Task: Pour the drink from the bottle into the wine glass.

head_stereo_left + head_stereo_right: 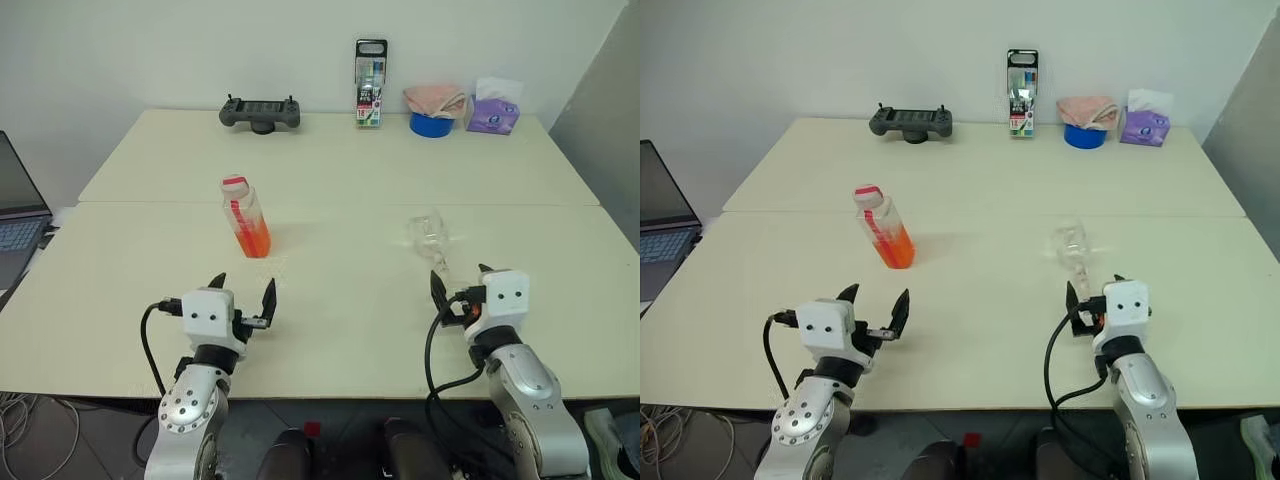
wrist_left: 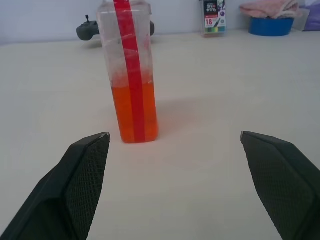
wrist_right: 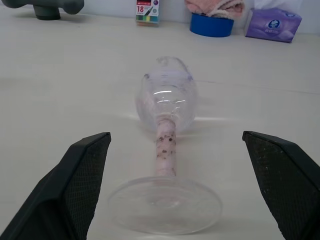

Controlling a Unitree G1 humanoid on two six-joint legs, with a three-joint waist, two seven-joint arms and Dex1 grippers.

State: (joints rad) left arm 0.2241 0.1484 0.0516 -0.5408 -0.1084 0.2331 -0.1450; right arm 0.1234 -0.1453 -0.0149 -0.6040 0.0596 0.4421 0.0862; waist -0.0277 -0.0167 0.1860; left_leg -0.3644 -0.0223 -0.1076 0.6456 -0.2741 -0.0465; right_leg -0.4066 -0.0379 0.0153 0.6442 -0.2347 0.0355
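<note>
Pale cream counter (image 1: 350,170) stands against a white wall, a seam crossing it from side to side. Along the wall edge sit a dark controller (image 1: 260,113), a marker pack (image 1: 370,84), a blue bowl (image 1: 432,124) holding pink cloth, and a purple tissue pack (image 1: 492,115). A laptop (image 1: 18,220) sits off the left side. The bottle (image 1: 246,216) stands capped on the left, the drink (image 1: 254,239) filling its lower part. The wine glass (image 3: 167,145) lies empty on its side, foot toward the right pincer (image 1: 457,288). The left pincer (image 1: 243,287), near the bottle, and the right one both gape wide, holding nothing.
</note>
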